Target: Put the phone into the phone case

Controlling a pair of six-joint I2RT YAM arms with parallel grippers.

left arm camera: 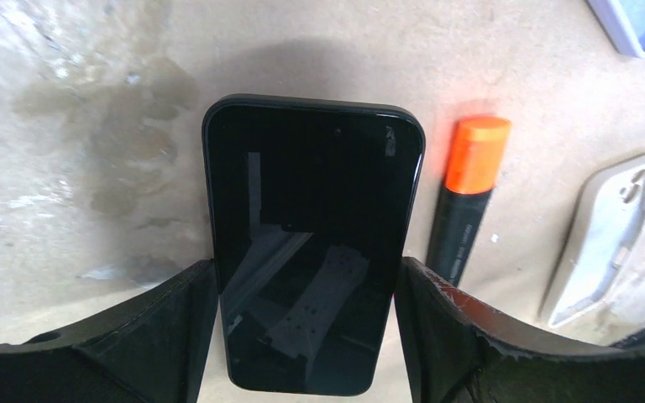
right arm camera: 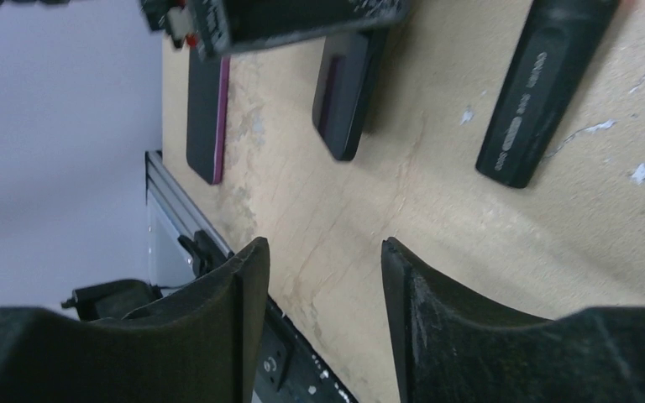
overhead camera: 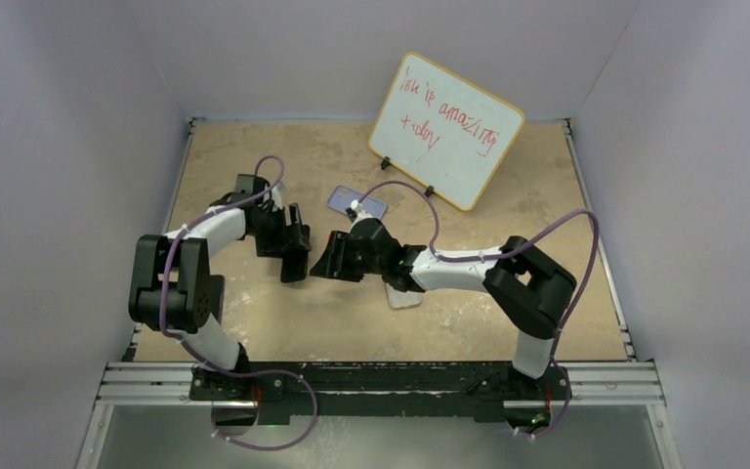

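The phone point(left arm camera: 315, 243), with a glossy black screen, stands between my left gripper's point(left arm camera: 306, 262) fingers, which press on both of its long edges. From above, that gripper point(overhead camera: 295, 252) is left of the table's middle with the dark phone point(overhead camera: 296, 267) in it. The phone case point(overhead camera: 356, 202), a lavender-blue shell, lies flat farther back, and one corner of it point(left arm camera: 638, 21) shows at the top right of the left wrist view. My right gripper point(overhead camera: 328, 256) faces the left one from the right. Its jaws point(right arm camera: 323, 248) are open over bare tabletop with nothing between them.
A black marker with an orange cap point(left arm camera: 466, 197) lies just right of the phone, its barrel point(right arm camera: 537, 84) ahead of the right gripper. An off-white shell point(left arm camera: 613, 239) lies farther right, under the right arm point(overhead camera: 402, 295). A whiteboard with red writing point(overhead camera: 446, 130) leans at the back.
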